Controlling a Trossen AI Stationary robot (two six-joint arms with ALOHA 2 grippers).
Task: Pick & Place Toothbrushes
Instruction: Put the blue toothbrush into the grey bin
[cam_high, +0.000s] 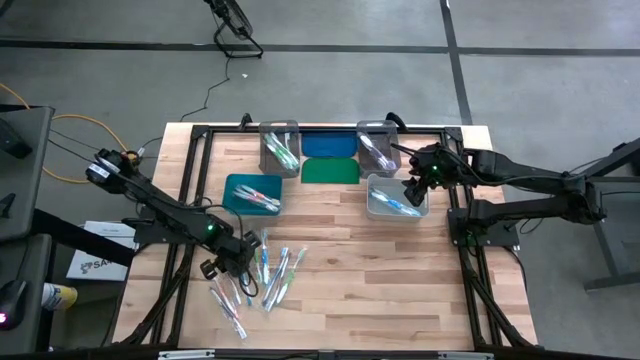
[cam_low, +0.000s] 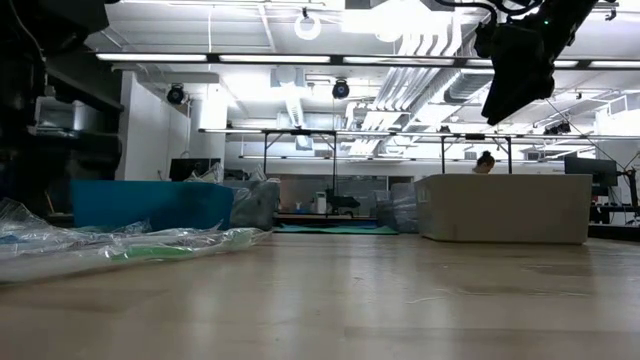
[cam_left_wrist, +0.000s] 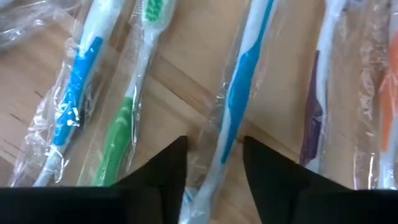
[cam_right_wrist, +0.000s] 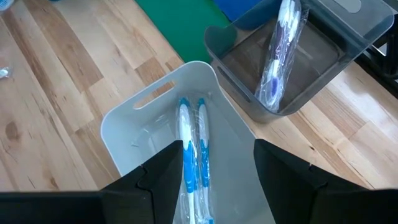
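So the left gripper is down low over the pile of toothbrushes near the front left of the table. Its fingers are apart, straddling a wrapped blue-handled brush that lies flat on the wood, not clamped on it. Right next to that one there's a green-handled brush, another blue one, and a purple one, all in clear wrappers.

The right gripper hangs above the pale bin on the right side, fingers partly open with nothing between them. Two blue brushes lie side by side in that bin. Just behind it sits a grey bin with a purple brush propped inside.

Further over there's a teal bin with a few brushes, another grey bin behind it, and blue and green lids lying flat between the bins.
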